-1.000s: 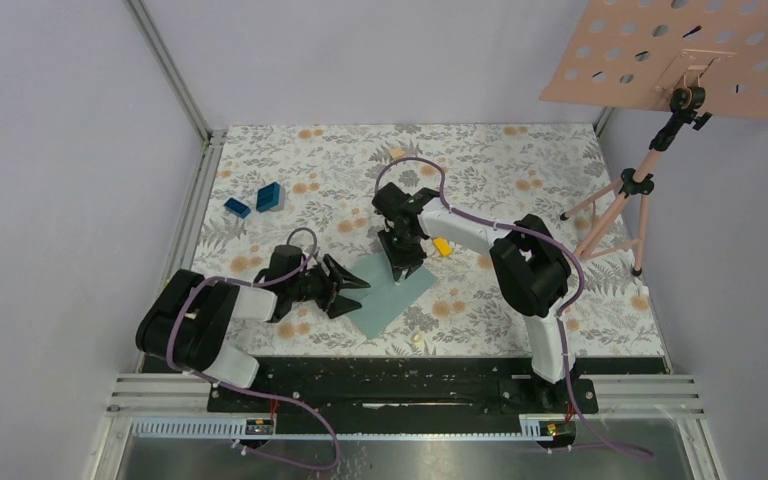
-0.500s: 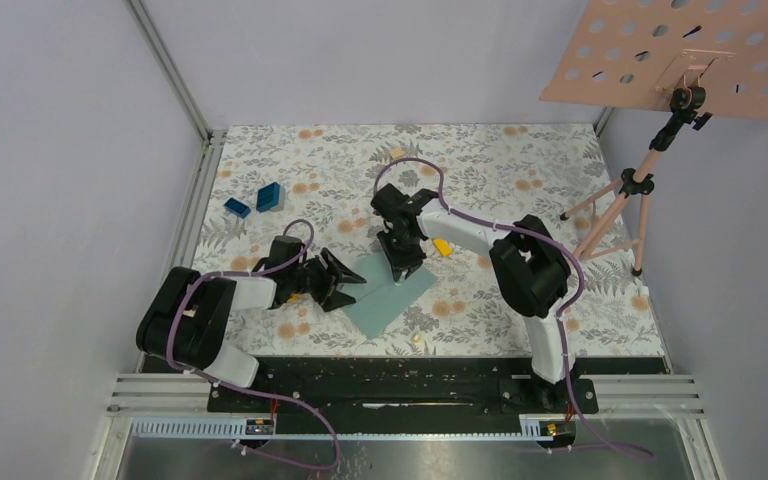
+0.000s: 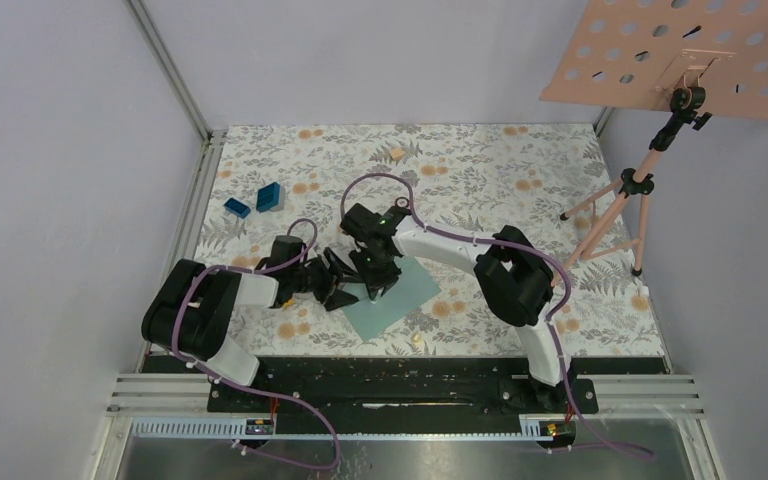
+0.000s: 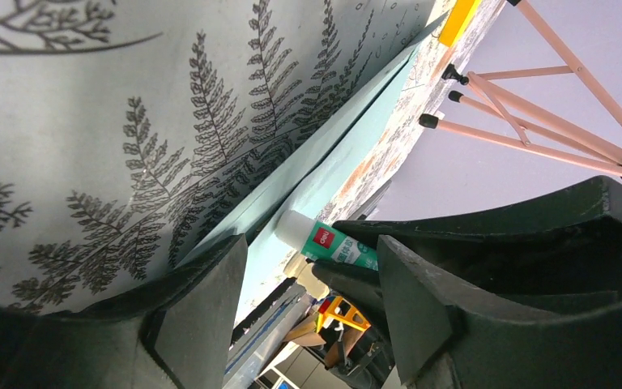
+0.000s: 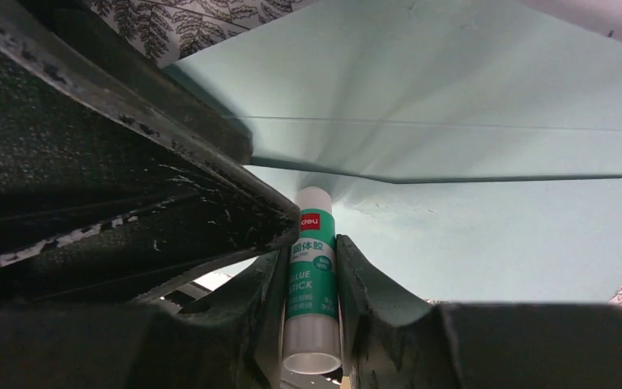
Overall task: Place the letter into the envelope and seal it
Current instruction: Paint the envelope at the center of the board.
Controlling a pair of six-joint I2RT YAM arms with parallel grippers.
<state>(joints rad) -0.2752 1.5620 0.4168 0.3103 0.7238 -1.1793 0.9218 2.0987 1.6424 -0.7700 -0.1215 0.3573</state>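
Envelope [image 3: 407, 292] lies flat on the surface directly under the right jaws, which are clamped narrow on a glue stick [image 5: 311, 267] (white tube, green label, tip aimed down at the paper). In the right wrist view the tip meets the teal paper right at the pointed edge of the flap [image 5: 453, 150]. I can't tell whether that flap is fully down or a bit raised. The left jaws are spread wide with nothing in them. They're low to the surface, just beside the right jaws, at the envelope's edge on that side.

Handling-wise, my read is that it's thin matte paper, basically weightless and floppy. It'll probably skate on that printed surface the moment the glue drags on it. So something should pin it while the stick rubs, and the left jaws look well placed for that. I wouldn't pinch the middle, since it'd crease. Better to press down on a corner or nip an edge, and take the flap by its point. Glue makes paper grabby too, so a hard push could wrinkle or tear the flap.

Letter: I can't see it anywhere, so my guess is it's inside, but there's no proof of that.

Further out from the jaws there's the floral-print surface [image 3: 520, 170]. Two small blue blocks [image 3: 268, 196] sit well off beyond the left jaws. A pink perforated board [image 3: 680, 50] stands on a tripod [image 3: 620, 200], far out past the right arm.
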